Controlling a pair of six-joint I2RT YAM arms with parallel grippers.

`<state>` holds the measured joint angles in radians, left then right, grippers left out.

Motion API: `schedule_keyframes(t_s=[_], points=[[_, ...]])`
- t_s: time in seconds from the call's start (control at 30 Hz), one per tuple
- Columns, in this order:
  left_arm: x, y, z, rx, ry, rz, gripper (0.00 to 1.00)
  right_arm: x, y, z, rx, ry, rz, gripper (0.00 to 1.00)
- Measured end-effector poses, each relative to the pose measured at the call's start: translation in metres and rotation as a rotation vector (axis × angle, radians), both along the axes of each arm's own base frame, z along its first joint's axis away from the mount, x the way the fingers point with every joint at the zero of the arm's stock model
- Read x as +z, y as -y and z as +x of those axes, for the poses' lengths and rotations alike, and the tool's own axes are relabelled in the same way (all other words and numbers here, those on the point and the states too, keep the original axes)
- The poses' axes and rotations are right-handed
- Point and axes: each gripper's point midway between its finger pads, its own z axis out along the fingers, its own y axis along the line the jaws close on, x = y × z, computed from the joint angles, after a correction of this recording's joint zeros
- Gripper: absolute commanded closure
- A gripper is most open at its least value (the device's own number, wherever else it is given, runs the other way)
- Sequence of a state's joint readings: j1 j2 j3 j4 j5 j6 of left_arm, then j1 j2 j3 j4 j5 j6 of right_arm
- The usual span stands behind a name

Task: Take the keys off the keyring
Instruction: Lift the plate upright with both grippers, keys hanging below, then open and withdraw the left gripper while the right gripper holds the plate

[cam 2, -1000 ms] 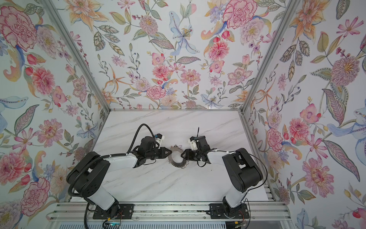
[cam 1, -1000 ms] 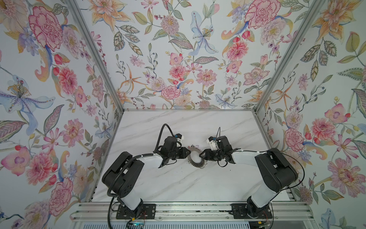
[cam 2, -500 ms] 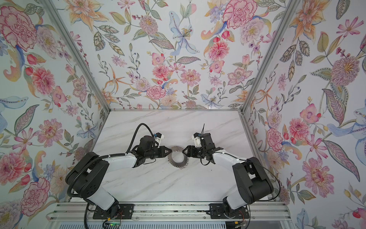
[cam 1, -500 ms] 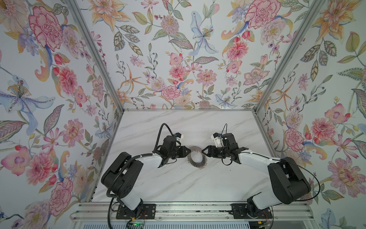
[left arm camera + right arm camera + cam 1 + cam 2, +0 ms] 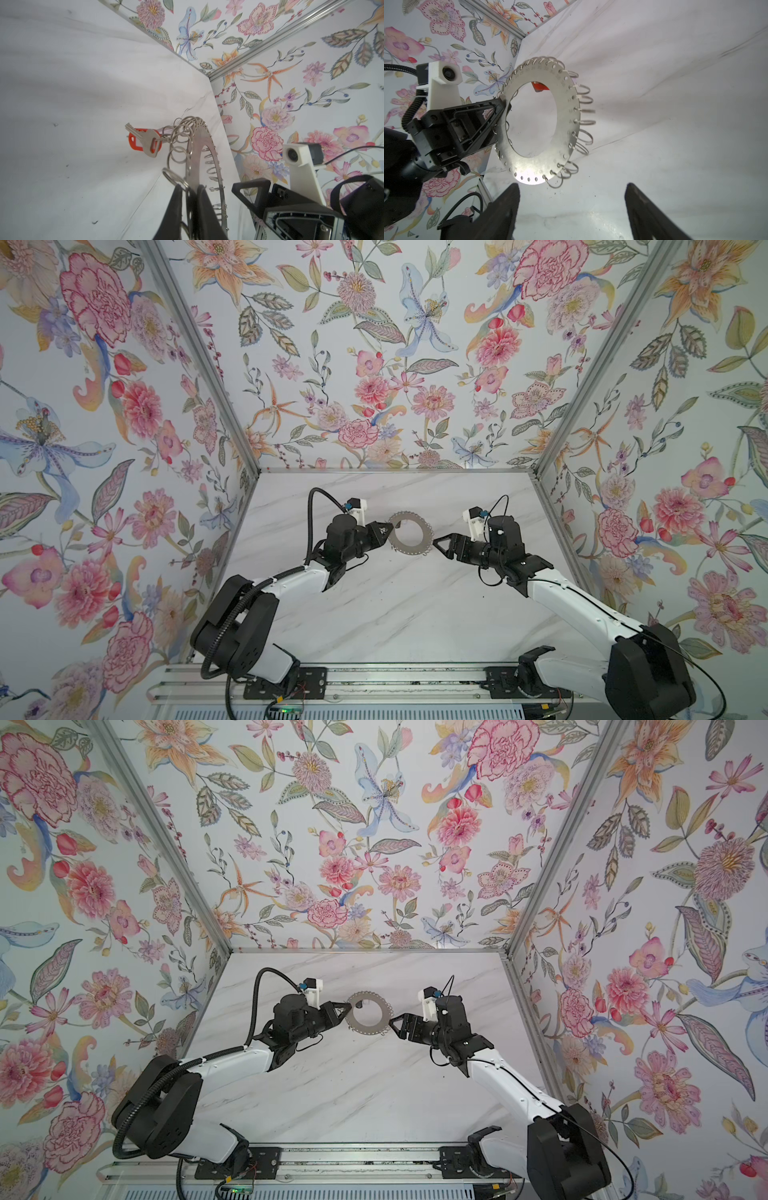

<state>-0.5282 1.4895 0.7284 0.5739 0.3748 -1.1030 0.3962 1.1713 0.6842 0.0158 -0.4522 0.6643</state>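
The left gripper (image 5: 387, 529) pinches the rim of the keyring (image 5: 412, 550), holding it over the tabletop (image 5: 374, 614). The keys (image 5: 146, 143), one silver with an orange fob, hang on its loops. The right gripper (image 5: 439, 545) gapes wide just beside the opposite rim, not touching.

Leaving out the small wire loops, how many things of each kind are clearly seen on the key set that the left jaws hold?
keyring: 1
silver key: 1
orange-red fob: 1
Total: 3

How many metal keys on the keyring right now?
1: a silver key hangs from the keyring's wire loops, overlapping the orange-red fob. Others may be hidden behind it.
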Motion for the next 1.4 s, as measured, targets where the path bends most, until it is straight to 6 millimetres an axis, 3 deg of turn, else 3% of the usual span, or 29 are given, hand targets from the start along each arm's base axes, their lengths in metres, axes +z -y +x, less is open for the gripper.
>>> schedule_keyframes(t_s=[0.23, 0.5, 0.67, 0.87, 1.03, 1.1, 1.33, 1.4], points=[[0.026, -0.018, 0.008, 0.15, 0.004, -0.172, 1.0, 0.025, -0.013, -0.018, -0.095, -0.014, 0.178, 0.16], [0.041, -0.029, -0.002, 0.239, -0.007, -0.314, 1.0, 0.049, -0.038, -0.021, -0.173, -0.023, 0.384, 0.23], [0.052, -0.026, -0.011, 0.247, -0.005, -0.367, 1.0, 0.058, -0.067, -0.02, -0.147, -0.026, 0.454, 0.28], [0.061, -0.022, -0.016, 0.25, 0.003, -0.403, 1.0, 0.07, -0.098, -0.009, -0.111, -0.026, 0.509, 0.46], [0.064, -0.026, -0.021, 0.271, 0.012, -0.412, 1.0, 0.08, -0.115, 0.0, -0.094, -0.009, 0.558, 0.68], [0.065, -0.028, -0.022, 0.283, 0.015, -0.415, 1.0, 0.083, -0.119, 0.002, -0.094, -0.001, 0.58, 0.78], [0.067, -0.036, -0.024, 0.322, 0.016, -0.418, 1.0, 0.093, -0.123, 0.004, -0.095, 0.013, 0.646, 1.0], [0.069, -0.037, -0.025, 0.329, 0.02, -0.421, 0.94, 0.095, -0.124, 0.004, -0.095, 0.01, 0.657, 1.0]])
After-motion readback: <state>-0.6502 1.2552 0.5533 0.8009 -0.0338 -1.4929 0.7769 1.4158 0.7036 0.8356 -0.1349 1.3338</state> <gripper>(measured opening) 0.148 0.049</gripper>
